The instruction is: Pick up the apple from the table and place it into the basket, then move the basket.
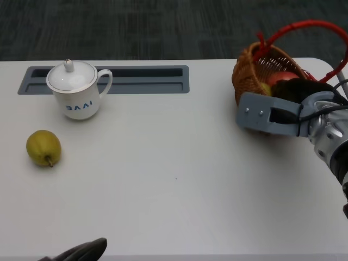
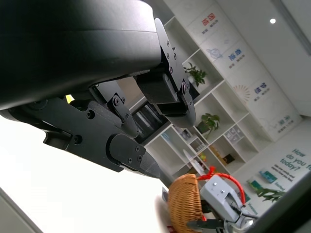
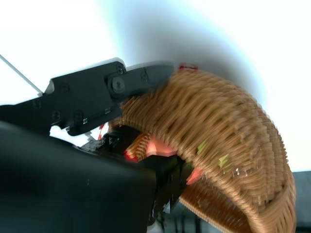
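At the table's far right, apple (image 1: 281, 78) sits in the tilted basket (image 1: 251, 73) — right hand (image 1: 288, 106) is open around its rim — moving remains.

The left robot hand (image 2: 121, 121) fills most of the left wrist view, its black shell up close and its dark fingers (image 2: 129, 155) reaching out with nothing between them. Beyond them stands the wicker basket (image 2: 184, 199) with its red handle (image 2: 228, 178), tilted. The right robot hand (image 2: 221, 194), grey-plated, is at the basket's rim. White wall shelves (image 2: 214, 111) with small potted plants (image 2: 197, 74) rise behind.
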Controlling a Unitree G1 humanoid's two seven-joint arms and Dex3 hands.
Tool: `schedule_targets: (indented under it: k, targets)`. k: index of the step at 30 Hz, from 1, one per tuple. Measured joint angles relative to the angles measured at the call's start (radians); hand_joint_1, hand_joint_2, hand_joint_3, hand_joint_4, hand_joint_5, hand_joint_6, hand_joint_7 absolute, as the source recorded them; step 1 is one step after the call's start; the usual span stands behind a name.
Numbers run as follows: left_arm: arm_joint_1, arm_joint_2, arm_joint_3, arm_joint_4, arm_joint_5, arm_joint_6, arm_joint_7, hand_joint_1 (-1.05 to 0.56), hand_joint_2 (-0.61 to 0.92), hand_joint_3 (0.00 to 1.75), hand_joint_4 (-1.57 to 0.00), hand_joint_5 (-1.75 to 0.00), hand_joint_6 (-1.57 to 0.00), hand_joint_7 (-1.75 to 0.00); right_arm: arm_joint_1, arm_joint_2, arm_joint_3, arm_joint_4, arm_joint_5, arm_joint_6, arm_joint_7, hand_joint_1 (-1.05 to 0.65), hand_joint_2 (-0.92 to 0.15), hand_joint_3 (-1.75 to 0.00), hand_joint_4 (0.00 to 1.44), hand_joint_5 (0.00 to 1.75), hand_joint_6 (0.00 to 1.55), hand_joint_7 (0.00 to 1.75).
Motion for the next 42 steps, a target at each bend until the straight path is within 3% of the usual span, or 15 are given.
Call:
schedule_targets:
  k: [3,9,14,19,25,42]
  targets:
    - [-0.043,0.009,0.000,0.001,0.001,0.006,-0.008,-0.28,0.82,0.00,-0.98,-0.01,-0.86,0.00,0.006,-0.007,0.040,-0.001,-0.039,-0.070,-0.019,-0.52,-0.79,-0.01,0.53,0.02,0.52,0.01]
    - [-0.115,0.012,-0.003,0.014,0.003,0.020,-0.010,-0.31,0.81,0.00,-0.99,-0.01,-0.87,0.00,0.000,-0.004,0.062,0.000,-0.056,-0.112,-0.026,-0.54,-0.78,0.00,0.47,0.00,0.51,0.00]
    - [-0.165,0.013,-0.006,0.037,0.007,0.036,-0.010,-0.33,0.81,0.00,-0.99,-0.01,-0.87,0.00,-0.014,0.016,0.105,0.003,-0.089,-0.118,-0.014,-0.72,-0.81,-0.01,0.40,0.00,0.40,0.00]
    - [-0.199,0.012,-0.008,0.055,0.016,0.037,-0.010,-0.33,0.82,0.00,-1.00,-0.01,-0.88,-0.01,-0.050,0.020,0.114,0.005,-0.092,-0.116,0.031,-0.86,-0.83,-0.01,0.23,0.00,0.23,0.00]
    - [-0.216,0.011,-0.007,0.060,0.022,0.037,-0.010,-0.33,0.81,0.00,-1.01,-0.01,-0.89,-0.01,-0.070,0.014,0.094,0.005,-0.068,-0.129,0.074,-0.92,-0.81,0.00,0.02,0.00,0.06,0.00]
    - [-0.312,0.024,-0.008,0.127,0.001,0.033,-0.008,-0.34,0.80,0.00,-1.00,-0.01,-0.89,0.00,0.001,-0.074,0.002,-0.021,0.032,-0.347,-0.082,-0.74,-0.73,0.00,0.26,0.04,0.25,0.03]
